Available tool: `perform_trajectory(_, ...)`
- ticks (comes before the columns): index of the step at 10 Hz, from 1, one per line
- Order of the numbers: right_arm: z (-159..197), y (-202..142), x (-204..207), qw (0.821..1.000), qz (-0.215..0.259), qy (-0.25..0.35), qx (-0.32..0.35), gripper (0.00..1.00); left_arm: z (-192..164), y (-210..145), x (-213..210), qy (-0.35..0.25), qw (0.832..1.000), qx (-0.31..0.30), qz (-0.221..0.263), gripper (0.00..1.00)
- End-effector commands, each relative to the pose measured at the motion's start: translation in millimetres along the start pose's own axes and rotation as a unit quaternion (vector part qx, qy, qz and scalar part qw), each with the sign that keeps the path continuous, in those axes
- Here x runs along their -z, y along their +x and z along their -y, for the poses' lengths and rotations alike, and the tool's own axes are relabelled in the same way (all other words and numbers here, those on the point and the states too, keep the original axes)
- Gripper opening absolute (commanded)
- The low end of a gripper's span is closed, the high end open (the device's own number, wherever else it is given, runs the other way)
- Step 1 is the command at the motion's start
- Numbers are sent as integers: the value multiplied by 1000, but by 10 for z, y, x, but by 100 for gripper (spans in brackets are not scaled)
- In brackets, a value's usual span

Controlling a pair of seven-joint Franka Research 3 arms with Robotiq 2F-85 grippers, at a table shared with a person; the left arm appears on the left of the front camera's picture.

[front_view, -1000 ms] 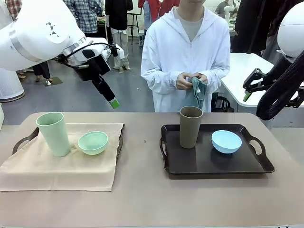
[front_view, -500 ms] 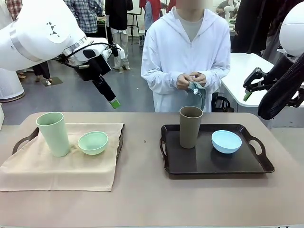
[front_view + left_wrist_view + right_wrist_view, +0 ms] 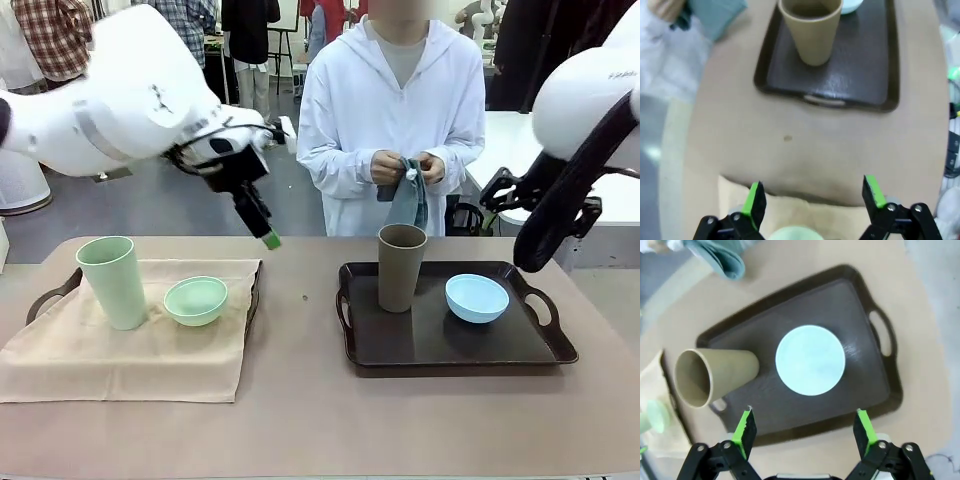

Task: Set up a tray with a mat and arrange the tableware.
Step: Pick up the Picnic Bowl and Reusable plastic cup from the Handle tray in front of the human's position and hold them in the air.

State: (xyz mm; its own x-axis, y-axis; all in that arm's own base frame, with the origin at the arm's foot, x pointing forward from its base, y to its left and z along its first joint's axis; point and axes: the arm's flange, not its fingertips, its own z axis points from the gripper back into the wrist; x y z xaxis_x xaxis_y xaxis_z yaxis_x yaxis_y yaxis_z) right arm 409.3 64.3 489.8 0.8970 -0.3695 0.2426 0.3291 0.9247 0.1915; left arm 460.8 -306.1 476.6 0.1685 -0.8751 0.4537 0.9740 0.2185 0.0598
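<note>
Jaws stood apart and empty: left gripper (image 3: 812, 192) hung over the mat's (image 3: 120, 370) edge, right gripper (image 3: 802, 425) above a tray (image 3: 430, 340) holding brown tumbler (image 3: 401, 266) and blue bowl (image 3: 477, 297). Green tumbler (image 3: 112, 282) and green bowl (image 3: 196, 300) sat on the mat.

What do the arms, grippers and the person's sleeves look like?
The left arm and right arm are glossy white and rounded, black cables near the wrists. The left gripper and right gripper are black with green pads. The person's sleeves are long and white.
</note>
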Motion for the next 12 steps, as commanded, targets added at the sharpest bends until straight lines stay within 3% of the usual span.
perform_trajectory(1, 103, 23, 244, 1000, 10, -23, -7, 100, -27, 59, 287, 12, 996, 53, 72, 100)
perform_trajectory(7, 39, 26, 871, 997, -24, -29, -67, 100, -100, 236, 1075, -38, 983, 70, 166, 100)
perform_trajectory(12, 103, 123, 1074, 996, -62, -29, -63, 100, -346, 293, 1374, -129, 973, 65, 180, 100)
